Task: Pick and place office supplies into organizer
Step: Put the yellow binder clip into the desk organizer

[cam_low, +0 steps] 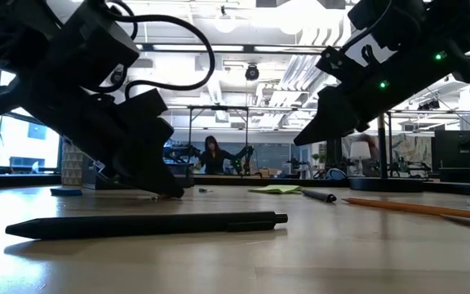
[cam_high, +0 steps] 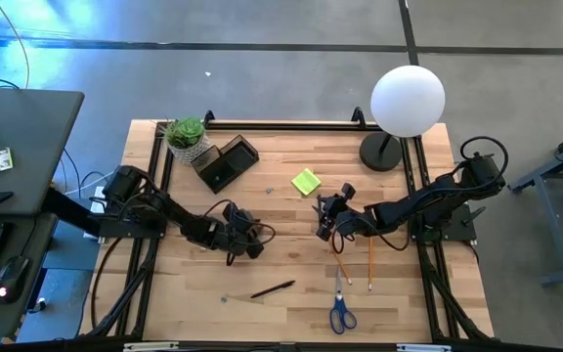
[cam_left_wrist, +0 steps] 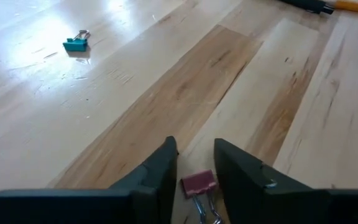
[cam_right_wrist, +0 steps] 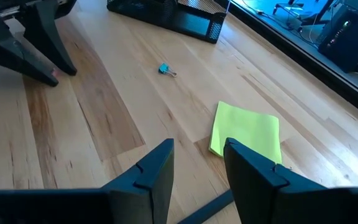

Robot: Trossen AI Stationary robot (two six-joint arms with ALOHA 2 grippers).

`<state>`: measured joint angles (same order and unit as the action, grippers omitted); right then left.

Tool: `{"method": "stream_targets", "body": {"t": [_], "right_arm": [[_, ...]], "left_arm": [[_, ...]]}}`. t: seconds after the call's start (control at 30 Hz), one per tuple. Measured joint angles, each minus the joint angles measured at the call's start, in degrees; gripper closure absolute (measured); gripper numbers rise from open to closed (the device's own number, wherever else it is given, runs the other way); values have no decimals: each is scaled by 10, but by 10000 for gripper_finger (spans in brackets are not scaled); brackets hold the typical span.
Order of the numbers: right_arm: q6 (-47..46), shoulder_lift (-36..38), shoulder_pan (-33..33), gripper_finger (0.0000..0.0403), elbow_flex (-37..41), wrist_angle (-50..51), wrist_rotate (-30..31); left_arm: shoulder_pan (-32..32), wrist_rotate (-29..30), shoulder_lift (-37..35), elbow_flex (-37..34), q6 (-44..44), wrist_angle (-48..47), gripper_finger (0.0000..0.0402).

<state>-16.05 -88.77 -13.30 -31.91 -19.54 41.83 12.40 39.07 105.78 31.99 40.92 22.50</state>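
My left gripper [cam_high: 235, 242] is down at the table's middle, closing on a small red binder clip [cam_left_wrist: 199, 183]. My right gripper [cam_high: 324, 217] hovers open above the table, right of centre, over one end of a dark pen [cam_right_wrist: 202, 208]. The yellow-green sticky pad [cam_high: 306, 181] lies flat just beyond it. The dark organizer [cam_high: 225, 162] stands near the far edge. A second dark pen [cam_high: 273, 288] lies toward the near edge. Two pencils [cam_high: 341, 264] and blue-handled scissors [cam_high: 342, 314] lie on the near right. A blue binder clip [cam_right_wrist: 164, 69] rests between the organizer and the pad. My left gripper has the red binder clip's body [cam_left_wrist: 197, 180] between its two fingers [cam_left_wrist: 160, 171]. The fingers slant down from the table's left side, their tips at the tabletop [cam_low: 170, 193]. The clip sits on the wood, and its wire handles [cam_left_wrist: 205, 213] point back toward the wrist.
A white globe lamp [cam_high: 408, 100] on a black base [cam_high: 381, 154] and a potted plant [cam_high: 187, 135] stand along the far edge. A teal binder clip [cam_left_wrist: 76, 43] lies on the wood beyond my left gripper. A black frame runs around the table.
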Motion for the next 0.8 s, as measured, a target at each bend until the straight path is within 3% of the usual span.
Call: {"method": "stream_targets", "body": {"t": [0.2, 0.53, 0.8], "right_arm": [[-4, 0, 0, 269, 0, 0, 0], [-4, 0, 0, 269, 0, 1, 0], [-4, 0, 0, 269, 0, 5, 0]], "left_arm": [[0, -8, 0, 0, -3, 1, 368], [-1, -33, -33, -1, -22, -38, 325], [0, -37, -83, -2, -22, -133, 359]]}}
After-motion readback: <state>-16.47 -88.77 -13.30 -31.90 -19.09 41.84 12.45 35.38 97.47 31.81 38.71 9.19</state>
